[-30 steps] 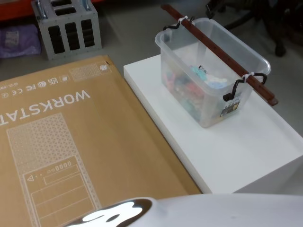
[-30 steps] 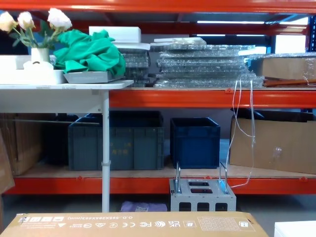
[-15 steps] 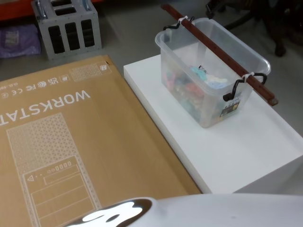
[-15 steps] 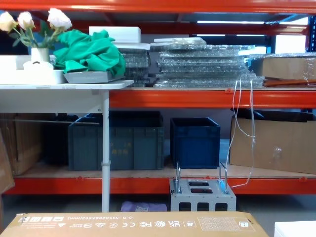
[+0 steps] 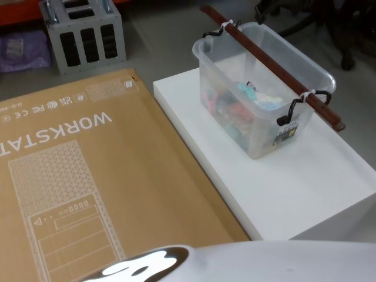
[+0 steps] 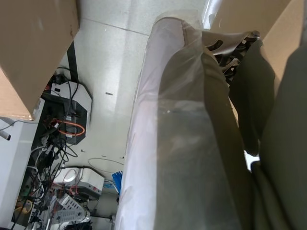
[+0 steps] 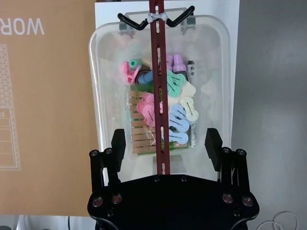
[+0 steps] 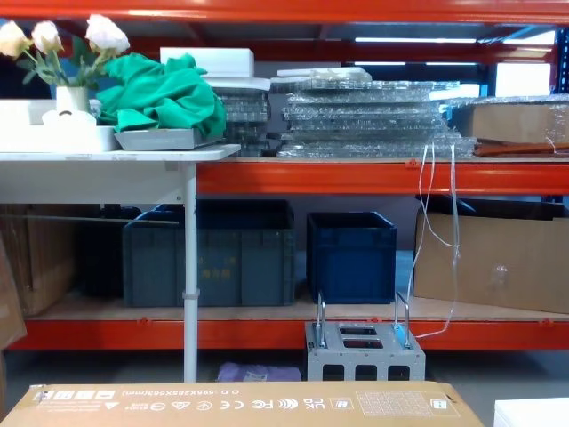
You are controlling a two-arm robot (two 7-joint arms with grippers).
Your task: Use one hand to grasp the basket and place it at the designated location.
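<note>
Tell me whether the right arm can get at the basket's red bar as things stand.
Probably yes. The right pincer hangs open over the basket, with the red bar lined up between its fingers and nothing in between.

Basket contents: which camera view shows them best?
Right wrist view: it looks straight down into the basket at coloured clips under the red bar, open right hand above. Head view shows it obliquely, contents hazy through its wall.
</note>
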